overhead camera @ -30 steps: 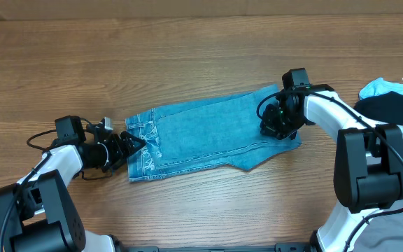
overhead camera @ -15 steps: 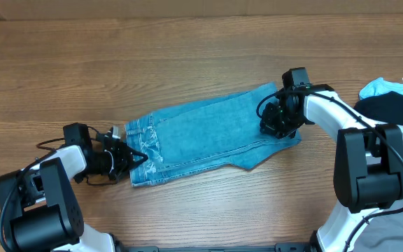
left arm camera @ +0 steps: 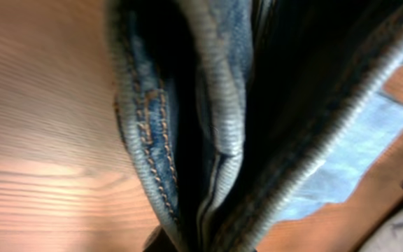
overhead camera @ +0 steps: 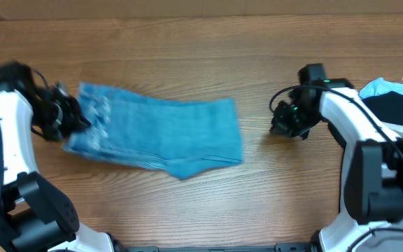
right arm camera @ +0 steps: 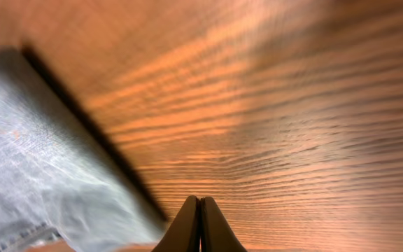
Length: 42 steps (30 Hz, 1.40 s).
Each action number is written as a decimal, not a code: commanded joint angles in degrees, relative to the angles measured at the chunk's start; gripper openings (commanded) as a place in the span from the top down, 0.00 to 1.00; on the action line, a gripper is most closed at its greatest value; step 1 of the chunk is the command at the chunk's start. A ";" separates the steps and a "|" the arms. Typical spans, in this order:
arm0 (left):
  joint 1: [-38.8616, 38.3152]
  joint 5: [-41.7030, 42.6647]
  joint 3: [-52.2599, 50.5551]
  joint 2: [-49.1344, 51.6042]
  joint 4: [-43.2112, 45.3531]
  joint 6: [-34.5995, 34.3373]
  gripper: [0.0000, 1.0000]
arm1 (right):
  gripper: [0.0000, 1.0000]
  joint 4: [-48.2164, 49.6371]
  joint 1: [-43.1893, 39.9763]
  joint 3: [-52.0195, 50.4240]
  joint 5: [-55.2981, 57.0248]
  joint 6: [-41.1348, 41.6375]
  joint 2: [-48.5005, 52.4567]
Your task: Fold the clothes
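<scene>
Held up off the wood table (overhead camera: 201, 49) at their left end: folded light-blue jeans (overhead camera: 166, 129), blurred in the overhead view, extending rightward from the left pincer (overhead camera: 72, 122), which is clamped on their stitched end. Black garment (overhead camera: 397, 105) and pale-blue top (overhead camera: 380, 87) sit right of the right pincer (overhead camera: 280, 126). That pincer's fingers are pressed together and empty, with the jeans' edge apart to its left.

The jeans (overhead camera: 159, 133) are light-blue with tan stitching (left arm camera: 154, 150), the table (overhead camera: 187, 56) brown wood-grain, one garment (overhead camera: 401, 108) black.
</scene>
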 commanded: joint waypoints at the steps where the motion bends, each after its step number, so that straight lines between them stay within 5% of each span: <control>1: -3.37 -2.16 10.82 -1.88 -2.12 1.18 0.95 | 0.96 -0.33 -2.03 1.64 -0.37 -0.68 -3.28; 6: -11.63 -2.47 9.49 -1.29 0.33 -3.50 0.92 | 0.96 -0.66 -2.86 1.62 -0.35 -0.70 -3.28; 16: -31.17 -6.34 -6.64 0.07 20.06 -19.19 0.86 | 0.96 -0.83 -2.86 1.62 -0.31 -1.16 -3.28; 24: -41.70 -11.04 -9.07 1.31 27.28 -20.65 0.78 | 0.96 -1.09 -2.86 1.60 -0.28 -2.47 -3.28; 38: -47.69 -10.19 -9.07 5.90 33.83 -27.06 0.80 | 0.96 -1.07 -2.84 1.60 0.79 -2.47 -3.28; 42: -47.71 -9.62 -9.07 6.12 33.42 -26.08 0.65 | 0.93 -0.61 -2.78 1.60 -0.81 -5.73 -3.28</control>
